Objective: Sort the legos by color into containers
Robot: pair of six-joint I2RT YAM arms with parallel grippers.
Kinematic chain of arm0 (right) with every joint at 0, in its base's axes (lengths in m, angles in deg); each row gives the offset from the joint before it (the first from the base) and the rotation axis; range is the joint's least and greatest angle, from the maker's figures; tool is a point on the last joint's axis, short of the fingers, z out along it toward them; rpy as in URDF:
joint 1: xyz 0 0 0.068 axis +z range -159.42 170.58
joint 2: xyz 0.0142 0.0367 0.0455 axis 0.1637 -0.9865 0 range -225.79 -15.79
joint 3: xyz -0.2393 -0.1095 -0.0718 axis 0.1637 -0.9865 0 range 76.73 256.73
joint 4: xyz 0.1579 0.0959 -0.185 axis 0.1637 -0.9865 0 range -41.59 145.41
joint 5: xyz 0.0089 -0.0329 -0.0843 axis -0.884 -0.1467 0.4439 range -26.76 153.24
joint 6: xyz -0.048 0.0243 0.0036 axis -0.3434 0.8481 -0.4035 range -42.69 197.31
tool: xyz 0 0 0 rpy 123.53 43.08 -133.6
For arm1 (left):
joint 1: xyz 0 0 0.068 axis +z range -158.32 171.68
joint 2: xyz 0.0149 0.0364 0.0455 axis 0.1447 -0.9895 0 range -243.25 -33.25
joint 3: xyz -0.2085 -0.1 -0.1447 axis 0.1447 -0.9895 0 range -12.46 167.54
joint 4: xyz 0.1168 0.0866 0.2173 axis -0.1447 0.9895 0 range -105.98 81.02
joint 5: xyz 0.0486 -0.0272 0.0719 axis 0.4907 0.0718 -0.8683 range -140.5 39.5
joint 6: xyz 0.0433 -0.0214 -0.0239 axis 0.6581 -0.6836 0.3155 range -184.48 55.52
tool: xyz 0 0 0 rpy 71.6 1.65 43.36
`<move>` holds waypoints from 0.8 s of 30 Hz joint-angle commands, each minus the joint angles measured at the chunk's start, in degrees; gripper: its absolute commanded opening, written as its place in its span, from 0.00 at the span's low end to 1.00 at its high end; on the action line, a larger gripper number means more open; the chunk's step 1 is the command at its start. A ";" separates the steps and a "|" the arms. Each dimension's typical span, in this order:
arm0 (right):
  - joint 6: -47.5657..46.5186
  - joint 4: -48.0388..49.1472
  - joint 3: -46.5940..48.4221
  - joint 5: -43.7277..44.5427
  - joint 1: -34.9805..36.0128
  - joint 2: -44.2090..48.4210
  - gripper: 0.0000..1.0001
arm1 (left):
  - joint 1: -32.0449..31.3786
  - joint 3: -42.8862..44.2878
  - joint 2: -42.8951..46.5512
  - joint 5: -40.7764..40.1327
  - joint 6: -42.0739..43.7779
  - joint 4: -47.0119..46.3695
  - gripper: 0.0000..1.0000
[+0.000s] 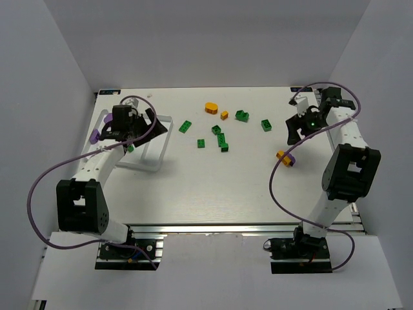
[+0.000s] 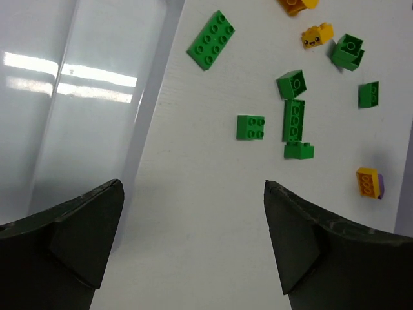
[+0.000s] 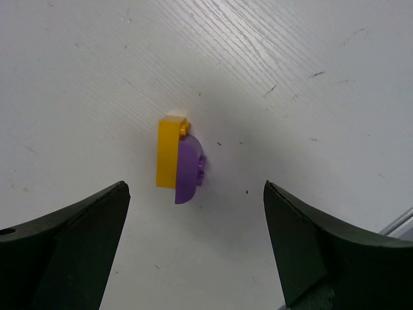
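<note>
Where our left gripper (image 2: 192,194) hangs: over the right-hand wall of the white tray (image 2: 153,90), with one finger above a compartment and the other above the bare table (image 2: 206,258).
Left gripper, state: jaws spread wide with nothing between them; we hold no brick.
Tray: at the far left of the table; our left wrist covers part of it in the top view, and the long narrow compartments show in the left wrist view.
Right gripper (image 3: 195,190): jaws wide apart and empty, hanging above a pair of bricks on the right of the table.
Pair below it: an orange-yellow brick (image 3: 166,152) and a rounded purple brick (image 3: 188,171), touching side by side; the wrist view shows them between our fingers, touched by neither.
Green bricks (image 1: 222,139): seven that we count, scattered across the middle of the table, apart from the tray; three lie close together in a short line.
Orange pieces: a rounded orange piece (image 1: 211,107) and a small orange brick (image 1: 224,115) just beside it, toward the far edge.
</note>
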 commanded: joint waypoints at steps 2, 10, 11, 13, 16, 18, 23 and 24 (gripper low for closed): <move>-4.67 -8.03 3.62 -0.95 0.73 -2.82 0.89 | 0.36 -2.56 4.54 3.72 -3.19 -2.94 0.98; -0.01 3.46 -10.69 3.16 5.04 0.87 0.88 | 0.45 -6.60 5.69 9.85 -11.27 -12.52 0.98; 0.52 4.87 -11.57 3.96 5.13 1.04 0.88 | 0.45 -6.69 5.52 10.48 -11.89 -13.22 0.98; 2.45 7.85 -13.51 6.15 5.13 0.96 0.88 | 0.54 -7.13 4.82 11.97 -13.56 -15.33 0.98; 3.34 10.33 -14.92 7.91 5.22 0.96 0.86 | 0.54 -7.22 4.81 12.07 -14.45 -16.04 0.98; 2.99 10.95 -15.80 8.36 5.31 1.48 0.86 | 0.45 -7.39 5.25 11.63 -14.45 -15.69 0.98; 0.52 10.68 -16.85 4.58 5.31 4.99 0.85 | 0.45 -8.18 6.92 10.57 -14.18 -14.90 0.98; 0.44 11.29 -17.47 5.01 5.31 5.43 0.85 | 0.45 -8.53 7.18 10.49 -14.79 -15.16 0.98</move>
